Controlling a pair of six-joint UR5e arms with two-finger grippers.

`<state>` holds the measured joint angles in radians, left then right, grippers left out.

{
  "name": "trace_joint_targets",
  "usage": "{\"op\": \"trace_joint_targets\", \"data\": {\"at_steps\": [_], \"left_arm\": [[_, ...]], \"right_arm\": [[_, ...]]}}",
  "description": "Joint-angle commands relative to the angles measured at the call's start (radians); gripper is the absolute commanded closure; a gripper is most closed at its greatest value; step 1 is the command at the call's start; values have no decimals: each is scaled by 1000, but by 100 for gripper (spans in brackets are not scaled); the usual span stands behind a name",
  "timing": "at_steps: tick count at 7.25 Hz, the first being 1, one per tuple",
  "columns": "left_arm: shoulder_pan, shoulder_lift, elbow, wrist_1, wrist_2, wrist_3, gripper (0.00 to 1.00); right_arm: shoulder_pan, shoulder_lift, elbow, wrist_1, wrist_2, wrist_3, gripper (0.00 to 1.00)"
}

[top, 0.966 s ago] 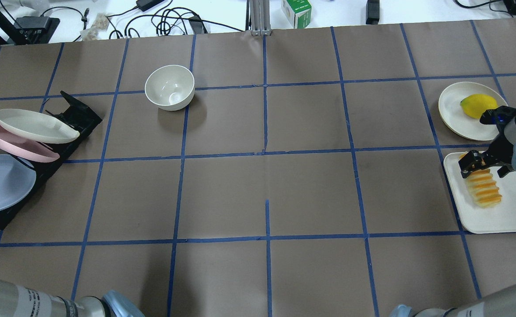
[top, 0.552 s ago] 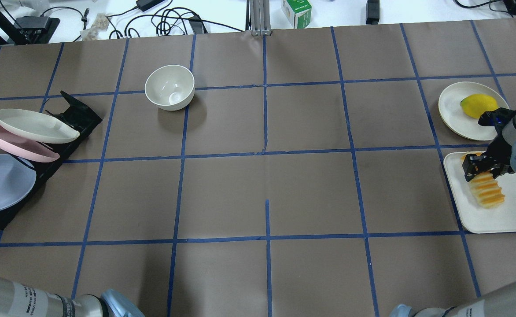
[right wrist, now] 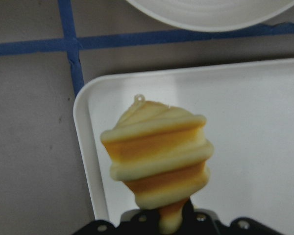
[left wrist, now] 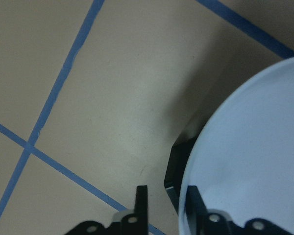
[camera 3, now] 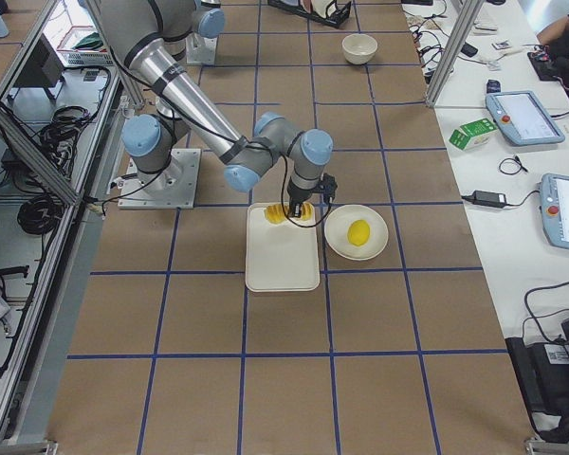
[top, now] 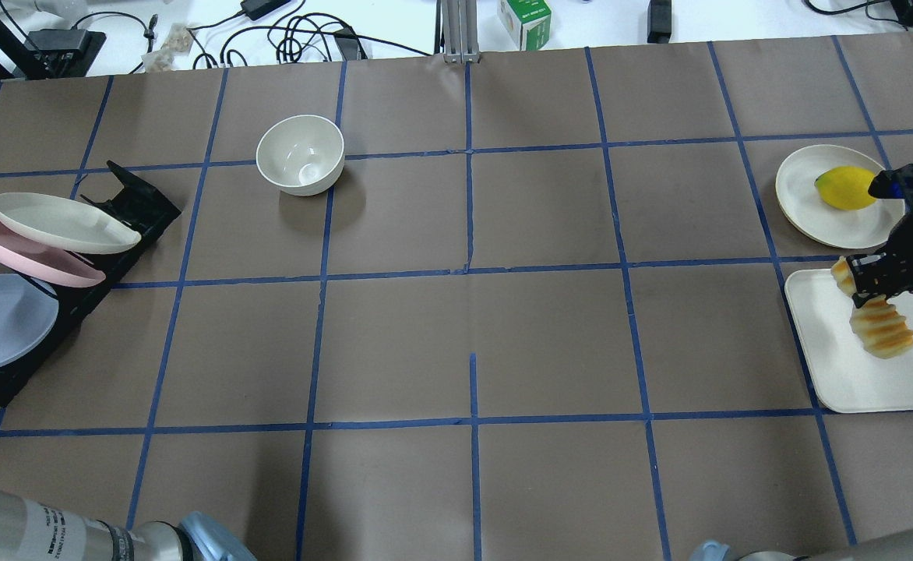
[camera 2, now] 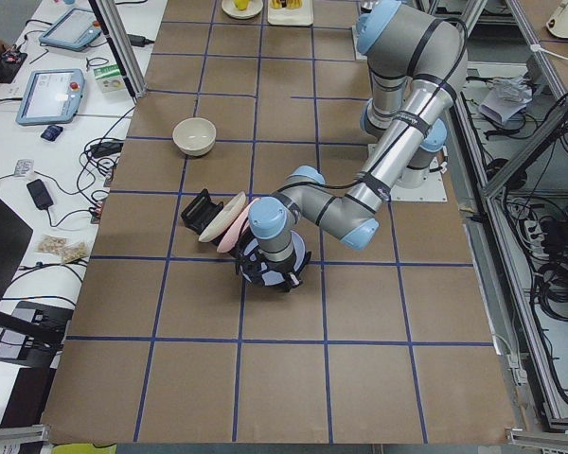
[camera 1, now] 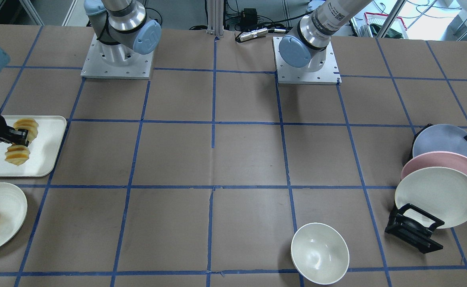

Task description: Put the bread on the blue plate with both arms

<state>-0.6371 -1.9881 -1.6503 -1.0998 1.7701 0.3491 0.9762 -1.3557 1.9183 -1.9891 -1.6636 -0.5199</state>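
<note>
Fingers [left wrist: 142, 200] of the left gripper [left wrist: 167, 192] are straddling the blue plate [top: 1, 327] at its rim, at nine o'clock, parted, not gripping. At three o'clock the right gripper [top: 865, 288], clamped on the bread [top: 885, 333], is raising it off the tray [top: 838, 382] where it lay a second ago; carrying can begin.

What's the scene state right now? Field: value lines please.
right gripper: shut on bread, pinching it mid-length
bread: looks lifted just above white tray
left gripper: open, fingers straddling blue plate rim
blue plate: leaning in black rack; pink plate next to it, then cream plate
task status: bread not yet on blue plate
other: yellow fruit on round white plate; white bowl, empty
</note>
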Motion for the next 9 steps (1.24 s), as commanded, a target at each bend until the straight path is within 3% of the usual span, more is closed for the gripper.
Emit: {"op": "trace_joint_targets", "data": {"at_steps": [1, 4, 5, 9], "left_arm": [[-1, -6, 4, 1, -3, 4, 100], [-4, 32, 17, -8, -3, 16, 100], [-6, 48, 17, -14, -1, 31, 100], [-6, 133, 18, -135, 28, 69, 100]], "right_arm": [[41, -17, -154, 187, 5, 23, 100], [139, -32, -278, 364, 7, 173, 100], [171, -80, -285, 387, 13, 231, 100], [275, -85, -311, 375, 111, 380, 100]]}}
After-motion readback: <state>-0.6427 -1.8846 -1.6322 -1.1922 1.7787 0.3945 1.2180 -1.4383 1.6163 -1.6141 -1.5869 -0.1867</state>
